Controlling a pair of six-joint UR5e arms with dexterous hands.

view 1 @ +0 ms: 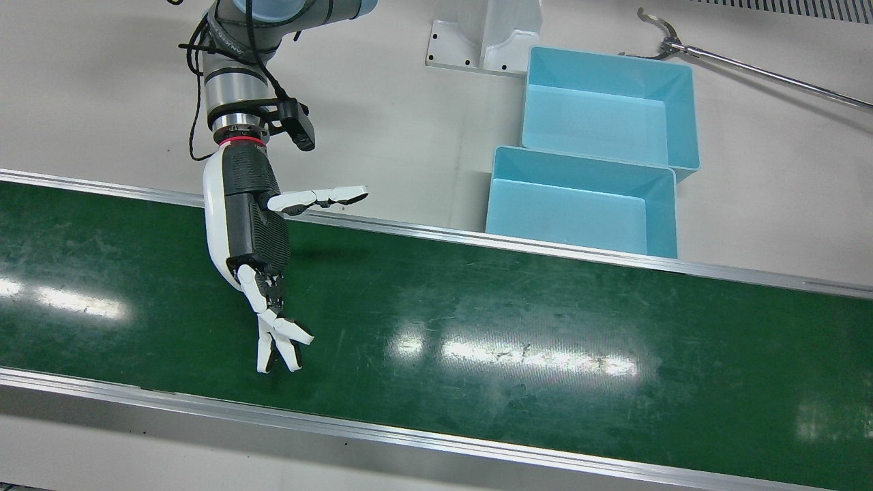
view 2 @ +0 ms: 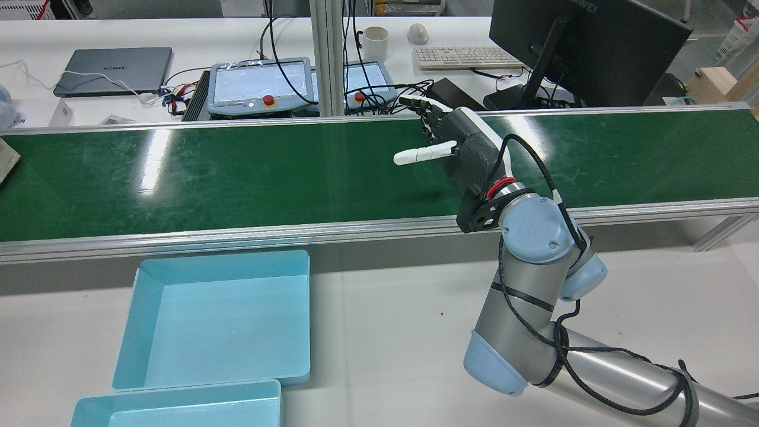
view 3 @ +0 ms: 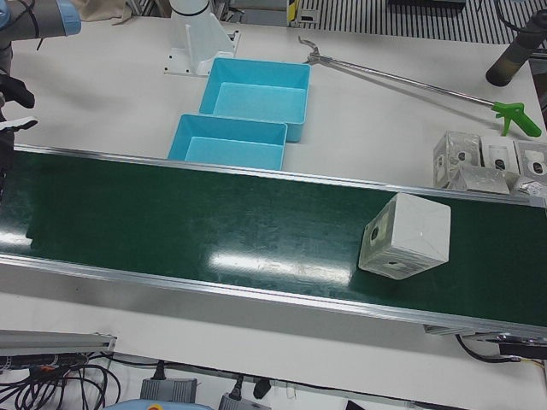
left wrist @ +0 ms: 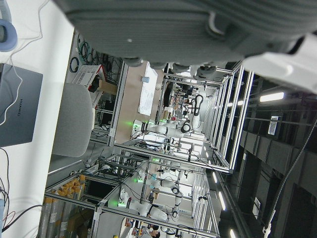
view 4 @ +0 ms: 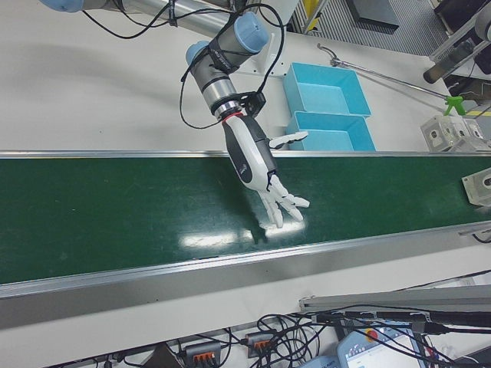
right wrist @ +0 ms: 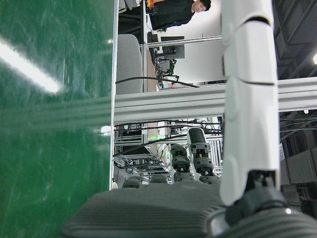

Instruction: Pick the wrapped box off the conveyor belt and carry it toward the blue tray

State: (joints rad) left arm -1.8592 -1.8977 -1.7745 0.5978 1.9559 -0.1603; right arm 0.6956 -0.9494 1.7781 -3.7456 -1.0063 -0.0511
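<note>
The wrapped box [view 3: 404, 235], a whitish cube in clear film, lies on the green conveyor belt [view 3: 214, 222] far to the right in the left-front view. Its edge also shows in the right-front view [view 4: 477, 186]. My right hand [view 1: 252, 225] hovers over the belt a long way from the box, fingers spread and thumb out, holding nothing; it also shows in the rear view [view 2: 462, 142] and the right-front view [view 4: 257, 157]. Two blue trays [view 1: 610, 109] [view 1: 583, 204] stand side by side on the table beside the belt. My left hand [left wrist: 198, 29] shows only as a dark palm in its own view.
A long reacher tool [view 1: 750, 65] lies on the table beyond the trays. Several clear wrapped boxes [view 3: 487, 162] sit at the belt's end. A white pedestal [view 1: 484, 34] stands next to the trays. A monitor [view 2: 587, 47], keyboard and pendants lie across the belt.
</note>
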